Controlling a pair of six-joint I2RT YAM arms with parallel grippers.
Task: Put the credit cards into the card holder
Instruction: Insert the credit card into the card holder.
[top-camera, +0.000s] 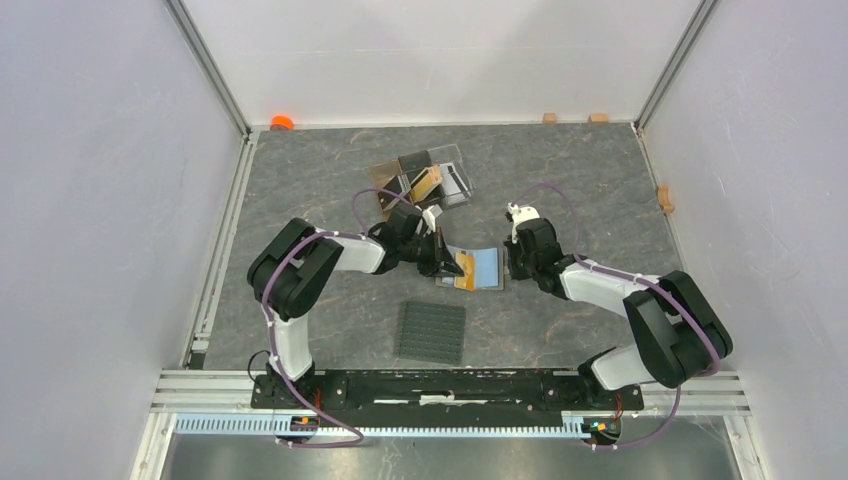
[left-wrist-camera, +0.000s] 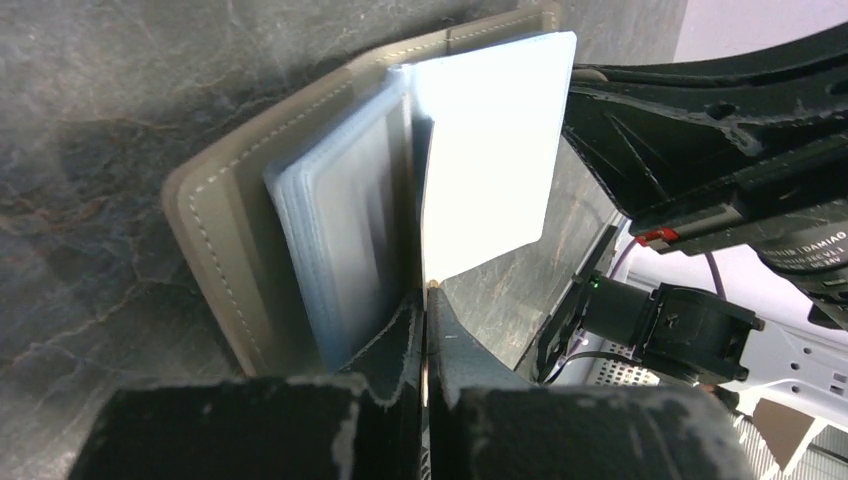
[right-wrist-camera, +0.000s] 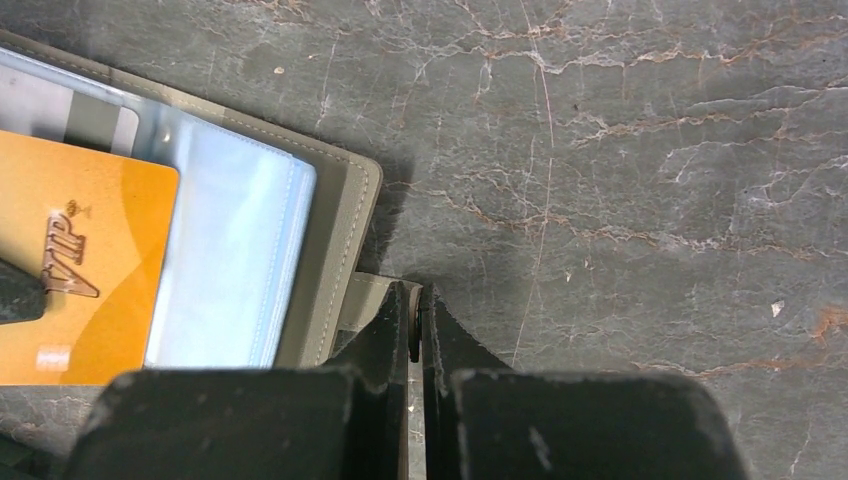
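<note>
Left pincer (left-wrist-camera: 428, 300) pinched one gold card (right-wrist-camera: 80, 250) over the one open holder (right-wrist-camera: 340, 230); right pincer (right-wrist-camera: 415, 310) pinched its tab (right-wrist-camera: 365, 300) edge, open bench (right-wrist-camera: 620, 200) rightward.

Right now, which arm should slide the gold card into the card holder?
Left. The left gripper is shut on the gold card, which sits at the card holder's clear pockets. The right gripper is shut on the snap tab, seemingly pinning the holder, so it should hold there.
</note>
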